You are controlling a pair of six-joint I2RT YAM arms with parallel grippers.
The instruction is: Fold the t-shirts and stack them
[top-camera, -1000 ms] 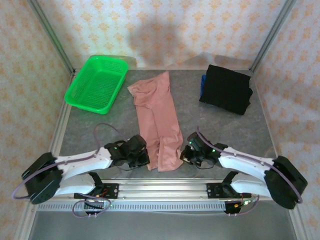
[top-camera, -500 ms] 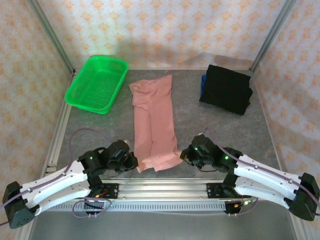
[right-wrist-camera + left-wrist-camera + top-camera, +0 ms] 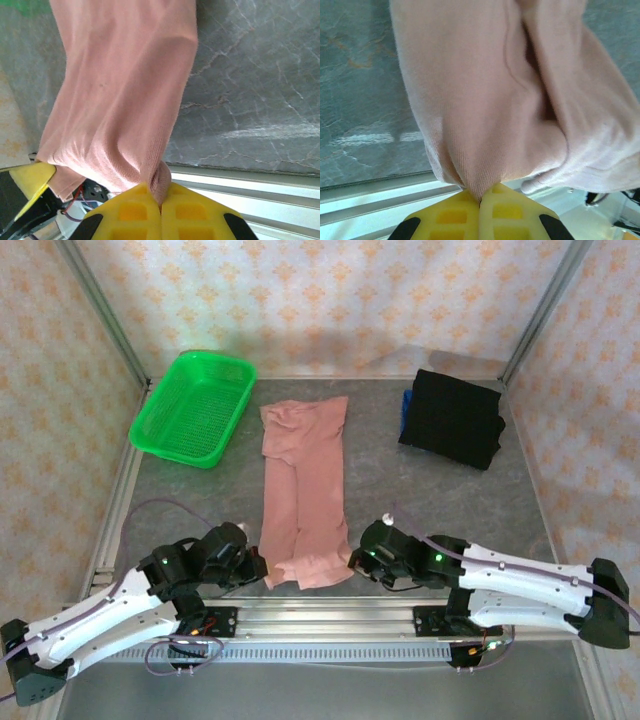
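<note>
1. A green mesh basket [image 3: 193, 407] sits on the tabletop [image 3: 430, 502], to the left of the dusty-pink t-shirt's [image 3: 303, 490] far end and apart from it.
2. The left hand [image 3: 255, 568] is at the pink t-shirt's near left corner; in the left wrist view its yellow fingers [image 3: 451, 216] are pressed together with a pinch of the pink cloth caught between them; the cloth fans out from that pinch in soft creases.
3. The pink t-shirt lies as a long narrow strip, folded lengthwise; its far end is rumpled; its near end spans between the two hands at the tabletop's near edge.
4. The right hand [image 3: 358, 558] is at the pink t-shirt's near right corner; in the right wrist view its yellow fingers [image 3: 131, 212] are closed tight on a bunched fold of the pink cloth, which rises away from them in a taut sheet.
5. The black t-shirt [image 3: 452, 420] lies folded, to the right of the pink t-shirt's far end and well apart from it; a blue edge [image 3: 405, 410] peeks out on the side facing the pink t-shirt.
</note>
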